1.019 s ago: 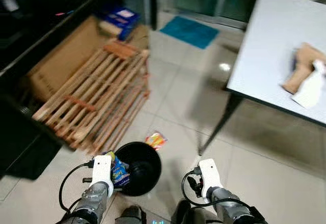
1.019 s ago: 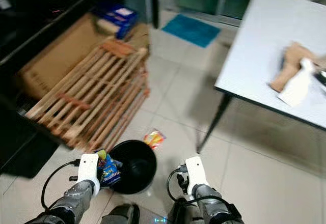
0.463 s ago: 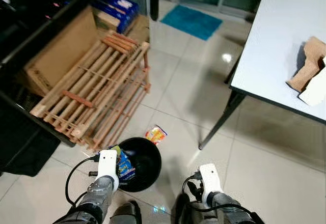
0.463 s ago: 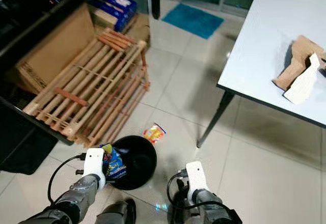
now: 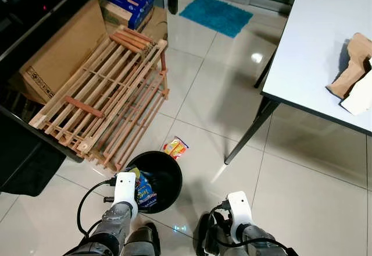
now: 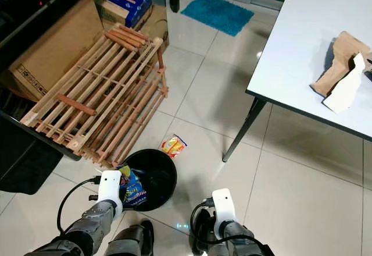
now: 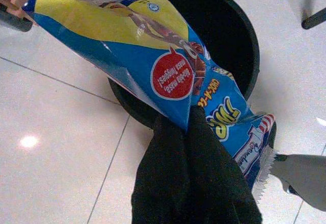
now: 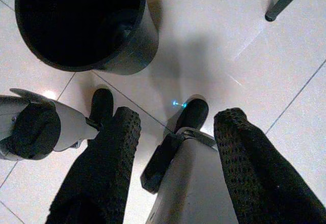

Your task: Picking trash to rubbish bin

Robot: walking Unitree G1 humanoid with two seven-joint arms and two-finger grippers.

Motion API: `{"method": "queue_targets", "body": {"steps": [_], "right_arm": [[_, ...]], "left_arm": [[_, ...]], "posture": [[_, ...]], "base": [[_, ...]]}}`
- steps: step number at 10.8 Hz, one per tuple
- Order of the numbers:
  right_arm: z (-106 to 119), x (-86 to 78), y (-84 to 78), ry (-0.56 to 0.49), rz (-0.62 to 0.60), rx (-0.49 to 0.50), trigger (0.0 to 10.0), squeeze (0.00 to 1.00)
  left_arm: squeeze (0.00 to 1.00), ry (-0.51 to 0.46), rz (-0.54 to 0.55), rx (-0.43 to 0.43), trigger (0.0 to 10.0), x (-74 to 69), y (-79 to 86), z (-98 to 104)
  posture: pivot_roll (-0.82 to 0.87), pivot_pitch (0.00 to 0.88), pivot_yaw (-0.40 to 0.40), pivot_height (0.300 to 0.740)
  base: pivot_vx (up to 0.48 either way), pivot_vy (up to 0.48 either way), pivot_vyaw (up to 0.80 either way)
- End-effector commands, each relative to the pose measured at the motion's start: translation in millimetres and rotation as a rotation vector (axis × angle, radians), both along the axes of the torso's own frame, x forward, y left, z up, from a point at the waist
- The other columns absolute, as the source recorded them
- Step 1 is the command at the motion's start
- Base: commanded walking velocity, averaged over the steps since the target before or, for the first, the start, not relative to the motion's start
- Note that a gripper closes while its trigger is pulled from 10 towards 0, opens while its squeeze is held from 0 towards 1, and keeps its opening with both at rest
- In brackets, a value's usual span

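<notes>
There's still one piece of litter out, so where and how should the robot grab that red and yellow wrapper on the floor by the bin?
The red and yellow wrapper lies flat on the tile just beyond the black bin, so I'd come straight down from above and pinch a crinkled edge on the open-floor side, away from the wooden rack. The right gripper is open and free; the left gripper holds the blue snack bag.

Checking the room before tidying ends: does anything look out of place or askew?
A red-yellow wrapper lies loose on the floor tiles just beyond the black bin. The wooden rack stands upright beside a cardboard box. The left gripper holds a blue snack bag over the bin.
</notes>
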State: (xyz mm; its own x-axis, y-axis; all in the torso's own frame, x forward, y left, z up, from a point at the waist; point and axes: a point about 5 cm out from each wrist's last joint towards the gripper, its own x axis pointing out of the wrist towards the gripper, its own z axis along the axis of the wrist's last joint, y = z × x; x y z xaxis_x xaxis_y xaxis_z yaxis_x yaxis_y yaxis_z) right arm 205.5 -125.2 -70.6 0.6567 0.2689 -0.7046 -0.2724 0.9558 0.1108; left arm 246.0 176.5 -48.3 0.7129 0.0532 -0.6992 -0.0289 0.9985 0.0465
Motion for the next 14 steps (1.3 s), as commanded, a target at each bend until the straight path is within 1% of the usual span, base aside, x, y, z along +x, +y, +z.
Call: {"method": "queue_targets", "body": {"steps": [1, 5, 8, 9, 11, 12, 13, 14], "right_arm": [[-4.7, -8.5, -1.0, 0.028, -0.001, 0.003, 10.0, 0.0], [-5.1, -8.9, -2.4, 0.032, -0.002, -0.001, 10.0, 0.0], [-4.4, -7.3, -1.1, 0.031, -0.001, -0.001, 10.0, 0.0], [-3.9, -6.3, -0.6, 0.029, -0.002, -0.001, 10.0, 0.0], [0.1, 1.3, -1.5, 0.009, -0.016, -0.002, 10.0, 0.0], [6.2, 12.6, -4.2, -0.017, -0.035, -0.002, 10.0, 0.0], [15.5, 27.3, -6.8, -0.065, -0.06, 0.005, 10.0, 0.0], [21.2, 35.4, -7.8, -0.096, -0.077, 0.014, 10.0, 0.0]], "left_arm": [[1.0, 0.053, 0.013, 0.026, 10.0, -11.6, 3.5, -8.1], [1.0, 0.055, 0.016, 0.036, 10.0, -11.8, 5.7, -8.0], [1.0, 0.046, 0.013, 0.035, 10.0, -9.2, 5.7, -6.3], [0.0, 0.035, 0.013, 0.047, 10.0, -7.2, 6.4, -4.7], [0.0, -0.017, 0.019, 0.043, 10.0, -2.5, 9.2, 0.0], [0.0, -0.063, 0.036, 0.038, 10.0, 0.4, 14.1, 3.9], [0.0, -0.126, 0.081, 0.022, 10.0, 7.3, 21.6, 11.6], [0.0, -0.161, 0.098, 0.023, 10.0, 12.0, 25.3, 16.6]], "posture": [[-0.01, 0.302, -0.038, 0.74], [0.0, 0.299, -0.039, 0.74], [0.0, 0.287, -0.035, 0.74], [0.0, 0.281, -0.032, 0.74], [0.01, 0.243, -0.02, 0.74], [0.02, 0.192, -0.01, 0.74], [0.03, 0.139, -0.003, 0.74], [0.03, 0.106, 0.001, 0.74]], "base": [[0.0, 0.0, 0.0], [0.0, 0.0, 0.0], [0.0, 0.0, 0.0], [0.0, 0.0, 0.0], [0.0, 0.0, 0.0], [0.0, 0.0, 0.0], [0.0, 0.0, 0.0], [0.0, 0.0, 0.0]]}}
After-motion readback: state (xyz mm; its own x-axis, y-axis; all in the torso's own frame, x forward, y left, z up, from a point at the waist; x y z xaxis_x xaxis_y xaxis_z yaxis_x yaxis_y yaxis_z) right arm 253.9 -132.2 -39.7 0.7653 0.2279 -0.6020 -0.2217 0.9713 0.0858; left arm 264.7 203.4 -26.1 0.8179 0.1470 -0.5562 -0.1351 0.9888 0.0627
